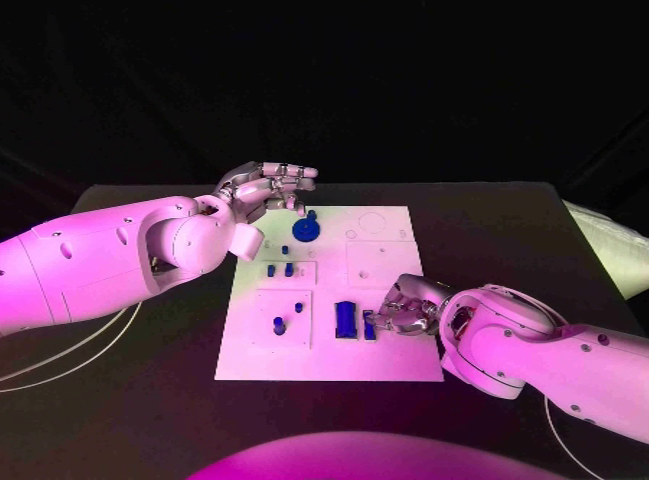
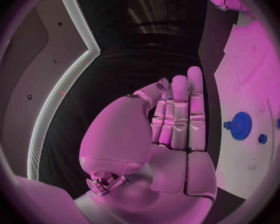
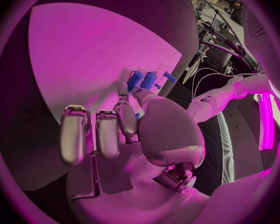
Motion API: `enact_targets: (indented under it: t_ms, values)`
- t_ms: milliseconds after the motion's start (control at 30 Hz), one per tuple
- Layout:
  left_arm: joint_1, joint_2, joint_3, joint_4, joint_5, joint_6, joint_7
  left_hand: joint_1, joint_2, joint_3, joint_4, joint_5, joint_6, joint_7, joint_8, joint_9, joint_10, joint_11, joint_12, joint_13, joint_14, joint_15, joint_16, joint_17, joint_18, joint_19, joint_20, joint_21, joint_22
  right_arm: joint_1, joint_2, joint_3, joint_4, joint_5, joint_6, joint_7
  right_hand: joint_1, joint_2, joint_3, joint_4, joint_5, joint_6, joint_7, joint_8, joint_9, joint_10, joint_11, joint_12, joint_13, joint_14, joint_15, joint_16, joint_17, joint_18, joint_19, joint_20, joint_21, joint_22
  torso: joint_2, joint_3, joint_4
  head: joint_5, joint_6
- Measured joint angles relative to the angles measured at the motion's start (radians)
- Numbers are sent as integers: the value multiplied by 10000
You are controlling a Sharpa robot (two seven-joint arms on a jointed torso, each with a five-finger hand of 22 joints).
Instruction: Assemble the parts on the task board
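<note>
The white task board lies in the middle of the black table. On it are a blue gear, small blue pegs and a blue block. A narrow blue part stands beside the block. My right hand is at the board's near right, its thumb and a finger pinching that narrow part; its other fingers are curled in. My left hand hovers over the board's far left corner, fingers straight and holding nothing. In the left wrist view the gear lies beside my left hand.
Two more blue pegs stand in a raised square at the board's near left. Thin cables trail over the table under my left arm. A pale object sits past the table's right edge.
</note>
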Motion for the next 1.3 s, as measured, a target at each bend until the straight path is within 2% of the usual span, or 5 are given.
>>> enact_targets:
  t_ms: [267,600,767,967,1300]
  values:
    - [0,-2,0,5,0,2,-2,0,0,0,0,0,0,0,0,0,0,0,0,0,0,0,0,0,0,0,0,0,-1,-4,0,-2,9,-62,-7,-4,-229,64,-76,160,-64,0,0,0,54,7,6,0,-1,0,1,40,-1,0,0,0,0,12,0,4,5,-9,8]
    - [0,-15,0,3,0,9,-11,0,0,0,0,0,0,0,0,1,0,0,0,1,0,0,0,1,0,0,0,0,-2,-18,-409,0,330,-308,-80,151,-897,-424,-985,590,-668,13,-14,76,192,185,-97,0,-2,-1,0,39,-1,0,0,0,0,11,-5,10,5,-4,18]
    - [0,-22,0,-3,0,11,-16,0,0,0,0,0,0,0,0,1,0,0,0,1,0,0,0,1,0,0,0,0,-2,-22,-594,2,488,-437,4,336,-639,-579,-1360,326,-1356,13,-14,76,263,185,-97,0,-2,-2,0,39,-1,0,-1,0,0,27,-9,9,-7,-11,24]
    - [1,-16,0,-10,0,16,-21,0,0,0,0,0,0,0,0,1,0,0,0,1,0,0,0,2,0,0,0,0,-3,-89,-615,2,513,-622,253,486,250,-397,-1473,-217,-1931,13,-14,75,327,185,-97,-116,14,-1,0,39,-2,0,-1,1,0,6,-10,10,-12,-41,39]
    - [1,0,0,-21,0,25,-27,0,0,0,0,0,0,0,0,1,0,0,0,2,0,0,0,2,1,0,0,0,-4,-119,-476,0,345,-849,476,496,412,-304,-1515,-308,-2080,13,-14,74,354,184,-96,-116,23,-1,0,39,-2,-1,-1,1,-1,6,-5,8,9,-57,81]
